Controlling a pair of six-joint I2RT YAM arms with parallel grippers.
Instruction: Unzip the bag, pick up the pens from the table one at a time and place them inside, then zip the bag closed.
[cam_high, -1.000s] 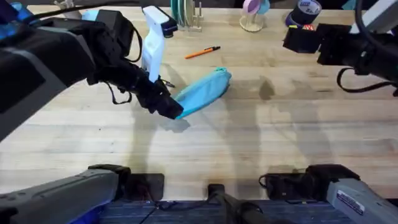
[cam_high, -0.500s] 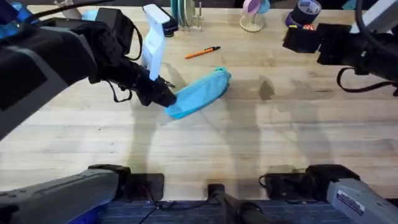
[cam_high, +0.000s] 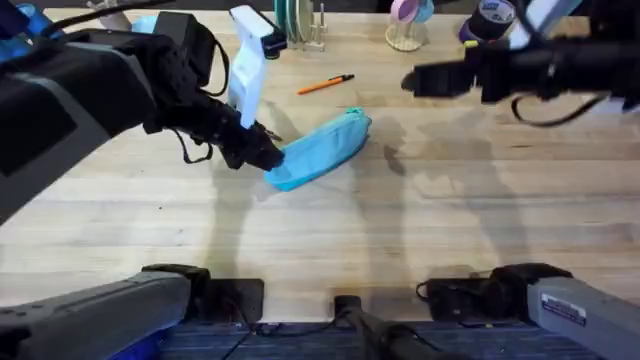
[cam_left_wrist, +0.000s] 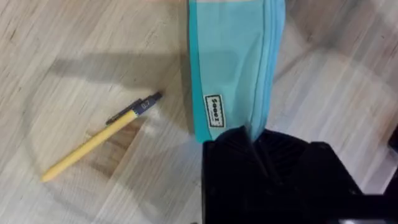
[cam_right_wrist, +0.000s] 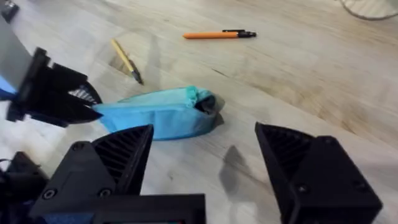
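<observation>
Left gripper (cam_high: 268, 160) pinches bag (cam_high: 322, 150) end | right gripper (cam_right_wrist: 205, 155) spread, above table, apart | yellow pen (cam_left_wrist: 96, 140) beside bag

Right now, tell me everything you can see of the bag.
The bag is a long, slim, turquoise soft fabric pouch lying flat on the table, set diagonally in the overhead view. A zip seam runs along its length, and a small white label sits near one end. That end is pinched by the left end effector. At the far end the mouth shows dark lining, so it looks partly open there. The yellow pen lies beside it, not touching.
</observation>
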